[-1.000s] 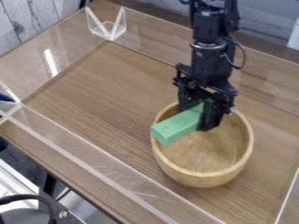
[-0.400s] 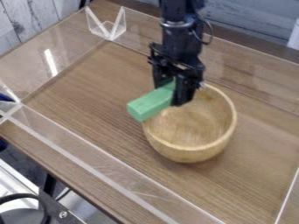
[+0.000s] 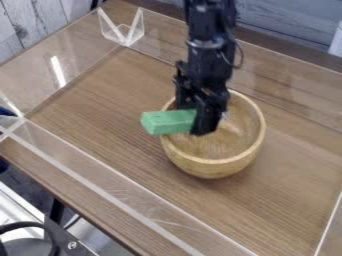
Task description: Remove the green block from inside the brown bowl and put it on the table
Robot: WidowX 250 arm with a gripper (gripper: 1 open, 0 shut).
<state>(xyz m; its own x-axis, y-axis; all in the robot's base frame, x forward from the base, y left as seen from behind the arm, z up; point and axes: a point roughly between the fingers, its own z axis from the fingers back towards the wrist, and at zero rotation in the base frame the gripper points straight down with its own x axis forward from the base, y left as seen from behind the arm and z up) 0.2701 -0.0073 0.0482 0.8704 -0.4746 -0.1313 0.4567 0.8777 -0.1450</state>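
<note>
The wood-grain surface (image 3: 91,95) is filling most of the frame, with clear acrylic edging (image 3: 94,185) running along the lower left. Your end effector (image 3: 193,112), right of centre, is grasping the green block (image 3: 166,122) at its right end. You are holding the block over the left rim of the brown bowl (image 3: 214,160), its left end projecting outside.

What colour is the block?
The block is bright green, and it shows best in the camera view.
</note>
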